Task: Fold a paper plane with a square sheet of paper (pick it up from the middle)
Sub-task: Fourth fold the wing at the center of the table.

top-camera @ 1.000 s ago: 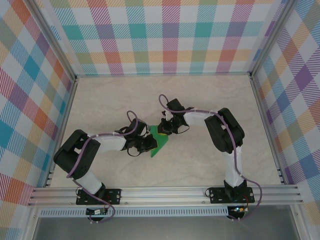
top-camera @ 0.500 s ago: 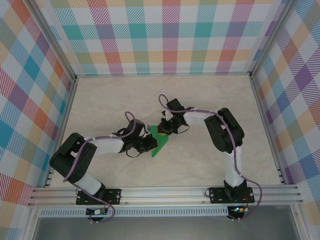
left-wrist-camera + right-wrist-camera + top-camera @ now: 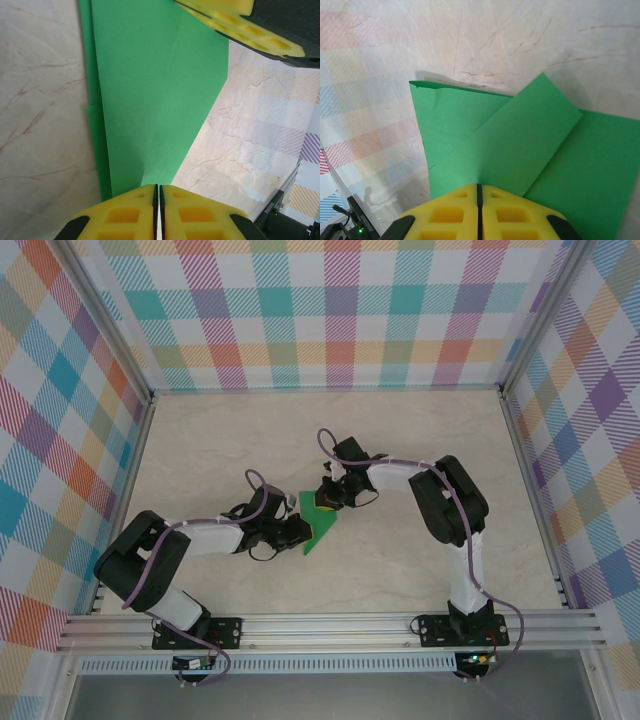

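While worktop (image 3: 420,440) stays otherwise unchanged, left arm (image 3: 200,538) has stretched flatter, wrist slid near-left; right arm (image 3: 440,495) static. Part-folded square sheet of paper (image 3: 322,528) unmoved mid-worktop, between wrists. Left jaws slightly open and right jaws pressed together, tips on paper. Likely crease-pressing; folding far from finished.

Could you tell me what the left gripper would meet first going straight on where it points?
Most likely the green paper, lying right at the tips of the slightly open left gripper, with the table beneath. The right gripper sits farther on, off to one side; depth is unclear.
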Robot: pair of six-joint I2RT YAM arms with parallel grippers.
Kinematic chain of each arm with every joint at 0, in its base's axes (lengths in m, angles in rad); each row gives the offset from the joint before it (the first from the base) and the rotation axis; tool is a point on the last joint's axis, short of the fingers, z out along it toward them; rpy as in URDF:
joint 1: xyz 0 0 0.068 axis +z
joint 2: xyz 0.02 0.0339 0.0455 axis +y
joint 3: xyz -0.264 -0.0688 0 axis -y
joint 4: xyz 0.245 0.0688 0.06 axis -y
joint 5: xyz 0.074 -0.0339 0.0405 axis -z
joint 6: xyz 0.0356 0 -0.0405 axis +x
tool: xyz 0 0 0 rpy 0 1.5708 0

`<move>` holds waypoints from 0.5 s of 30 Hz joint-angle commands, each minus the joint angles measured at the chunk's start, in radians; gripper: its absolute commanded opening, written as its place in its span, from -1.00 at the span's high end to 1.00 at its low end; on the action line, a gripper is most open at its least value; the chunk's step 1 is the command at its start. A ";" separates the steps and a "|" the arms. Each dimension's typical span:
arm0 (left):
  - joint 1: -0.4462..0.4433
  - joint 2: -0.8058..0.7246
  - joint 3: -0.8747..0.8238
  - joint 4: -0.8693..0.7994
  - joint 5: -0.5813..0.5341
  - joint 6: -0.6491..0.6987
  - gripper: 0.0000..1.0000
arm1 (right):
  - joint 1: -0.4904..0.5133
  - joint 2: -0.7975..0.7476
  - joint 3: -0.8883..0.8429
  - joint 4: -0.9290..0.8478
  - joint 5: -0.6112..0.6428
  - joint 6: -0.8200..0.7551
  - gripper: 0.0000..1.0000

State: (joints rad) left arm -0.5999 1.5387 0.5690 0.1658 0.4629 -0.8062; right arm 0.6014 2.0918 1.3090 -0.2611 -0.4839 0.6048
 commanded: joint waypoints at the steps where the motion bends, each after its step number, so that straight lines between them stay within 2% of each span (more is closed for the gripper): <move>1: -0.006 0.001 -0.012 0.008 0.004 -0.009 0.74 | -0.006 0.065 -0.019 -0.048 0.083 -0.007 0.79; 15: -0.025 0.040 -0.016 0.027 0.013 -0.011 0.72 | -0.006 0.073 -0.017 -0.055 0.082 -0.002 0.80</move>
State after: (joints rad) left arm -0.6140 1.5574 0.5667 0.1898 0.4629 -0.8192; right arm 0.6010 2.0937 1.3090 -0.2596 -0.4881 0.6048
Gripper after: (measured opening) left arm 0.140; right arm 0.104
